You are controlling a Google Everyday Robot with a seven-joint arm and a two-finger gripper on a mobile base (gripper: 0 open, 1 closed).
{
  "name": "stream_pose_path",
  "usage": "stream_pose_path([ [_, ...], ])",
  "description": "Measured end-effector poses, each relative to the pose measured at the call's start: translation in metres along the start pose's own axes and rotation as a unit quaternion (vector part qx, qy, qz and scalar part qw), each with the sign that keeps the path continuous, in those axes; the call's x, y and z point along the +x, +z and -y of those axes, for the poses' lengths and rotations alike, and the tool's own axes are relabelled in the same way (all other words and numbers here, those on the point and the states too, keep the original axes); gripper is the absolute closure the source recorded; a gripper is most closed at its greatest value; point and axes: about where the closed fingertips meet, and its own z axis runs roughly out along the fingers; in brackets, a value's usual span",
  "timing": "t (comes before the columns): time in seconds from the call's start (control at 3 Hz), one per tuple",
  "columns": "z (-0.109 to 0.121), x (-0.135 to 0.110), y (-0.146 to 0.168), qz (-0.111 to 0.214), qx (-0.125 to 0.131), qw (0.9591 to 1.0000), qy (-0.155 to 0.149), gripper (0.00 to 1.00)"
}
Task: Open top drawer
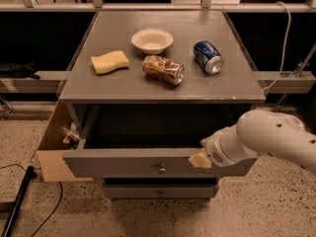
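The top drawer (123, 164) of the grey cabinet stands pulled out toward me, its deep box showing dark and open behind the long flat front. Its small round metal knob (162, 170) sits at the centre of the front. My gripper (200, 159), at the end of the white arm (266, 139) coming in from the right, is at the upper edge of the drawer front, a little right of the knob. Only its yellowish tip shows.
On the cabinet top (98, 85) lie a yellow sponge (109, 61), a white bowl (152, 40), a crumpled brown can (163, 69) and a blue soda can (208, 56). A lower drawer front (160, 190) is shut. A cardboard box (52, 154) stands at the left, and a black cable (17, 201) lies on the floor.
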Motion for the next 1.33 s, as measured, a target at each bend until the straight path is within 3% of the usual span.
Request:
stream_pose_path([
  [0.33, -0.009, 0.007, -0.008, 0.008, 0.003, 1.0000, 0.003, 0.86],
  [0.67, -0.009, 0.006, -0.010, 0.008, 0.003, 1.0000, 0.003, 1.00],
  [1.0, -0.022, 0.026, -0.012, 0.009, 0.001, 0.9995, 0.029, 1.00],
  [1.33, -0.022, 0.023, -0.016, 0.009, 0.001, 0.9996, 0.029, 0.87],
])
